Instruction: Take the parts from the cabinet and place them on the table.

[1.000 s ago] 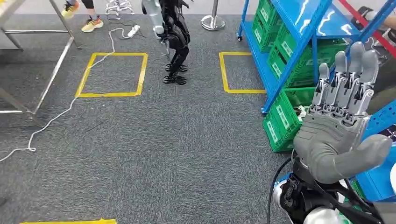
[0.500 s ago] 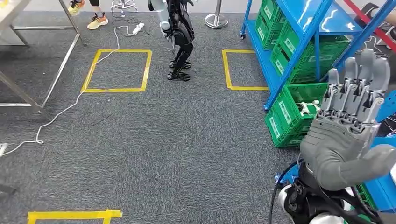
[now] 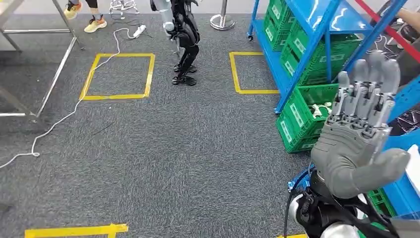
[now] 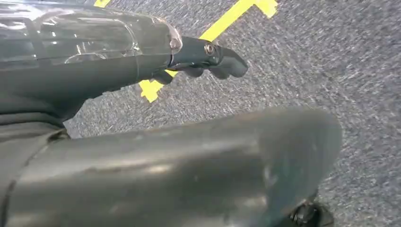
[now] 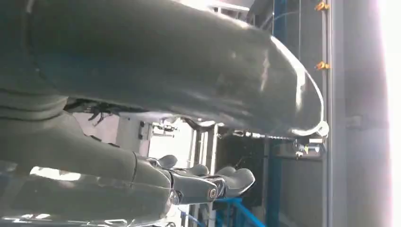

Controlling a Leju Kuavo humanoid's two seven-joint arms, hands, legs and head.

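Nearest the camera in the head view, the right hand point(image 3: 359, 134) is standing raised with its palm turned toward the camera and its fingers stretching straight up, side by side and slightly apart, the thumb jutting out to the side; it is holding nothing. In the right wrist view the same hand point(image 5: 189, 182) is showing its fingers extended with nothing between them and the thumb. The left hand point(image 4: 203, 56) is hanging over the grey carpet point(image 4: 331, 61) beside a strip of yellow tape point(image 4: 227, 21); its fingers are lying fairly straight and are gripping nothing that can be seen. Just behind the raised right hand, the blue cabinet point(image 3: 317, 54) is standing with green crates on its shelves. The lowest near crate point(image 3: 297, 116) is sitting open, and pale parts point(image 3: 319, 108) are lying inside it, too small to tell apart. Farther out on the carpet, two yellow taped squares point(image 3: 118, 77) are lying flat, with a white cable point(image 3: 74, 111) trailing past the left one. Between the squares, another robot point(image 3: 182, 34) is standing on dark legs. At the far left, the metal legs of a table point(image 3: 54, 74) are reaching the floor, and a person's feet in orange shoes point(image 3: 94, 25) are showing at the far edge.
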